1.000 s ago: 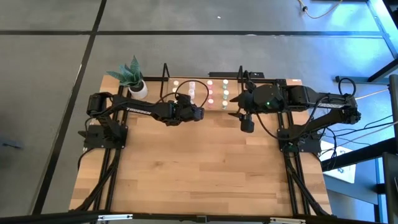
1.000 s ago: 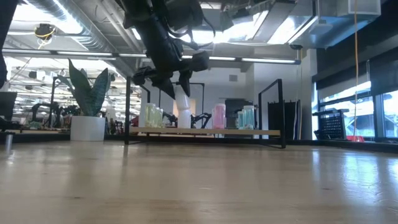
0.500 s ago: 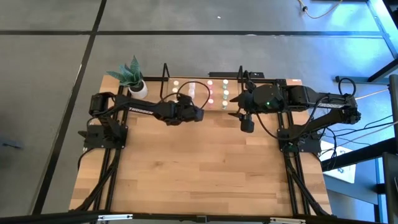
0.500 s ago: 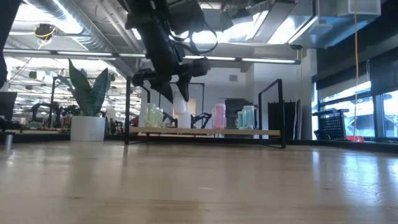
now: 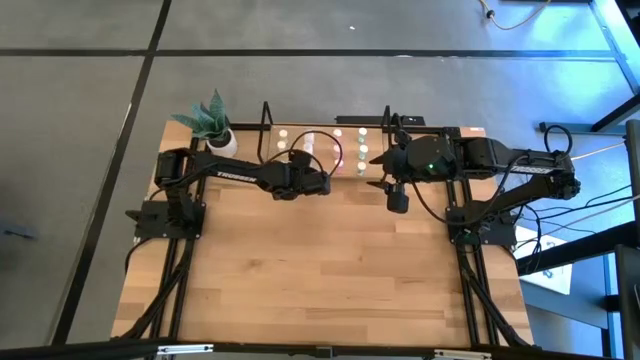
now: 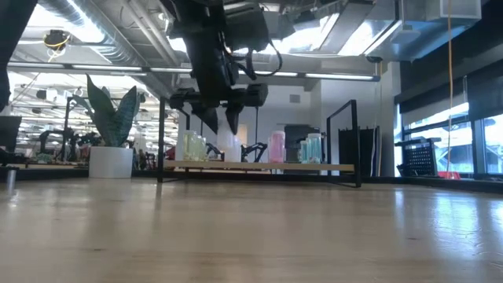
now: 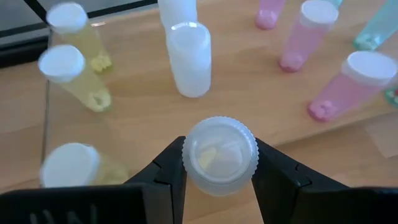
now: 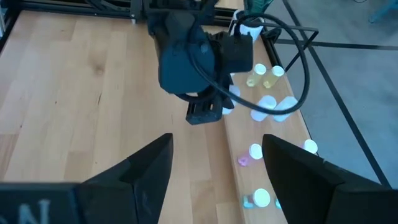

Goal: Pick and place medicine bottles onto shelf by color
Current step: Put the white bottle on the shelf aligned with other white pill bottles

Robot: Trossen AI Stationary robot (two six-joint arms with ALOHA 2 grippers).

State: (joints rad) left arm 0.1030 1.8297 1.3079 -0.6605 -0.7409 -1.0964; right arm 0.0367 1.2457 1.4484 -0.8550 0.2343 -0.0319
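Note:
The shelf [image 5: 322, 168] stands at the table's far edge, with a black frame at each end. On its board stand yellowish bottles [image 7: 65, 68], white bottles [image 7: 186, 59], pink bottles [image 7: 357, 81] and greenish bottles [image 5: 362, 150], grouped in that order from left to right. My left gripper [image 5: 310, 180] is over the shelf's near side, shut on a white bottle [image 7: 219, 155]. My right gripper [image 5: 397, 197] is open and empty, above the table near the shelf's right end. My left gripper pinches the white bottle at its ribbed cap [image 7: 189, 158], one finger [image 7: 165, 177] on each side. The fingers come from above, pointing down. The bottle stands upright below them. The cap hides its body, so I cannot tell whether its base rests on the board.
A white pot with a green plant [image 5: 220, 140] stands left of the shelf. The wide wooden tabletop [image 5: 320, 270] lies open in front of both arms. The shelf's upright black frames [image 6: 354, 141] flank the bottles.
My left gripper has come down a little over the shelf and shifted slightly toward the table's right, staying shut on the white bottle.

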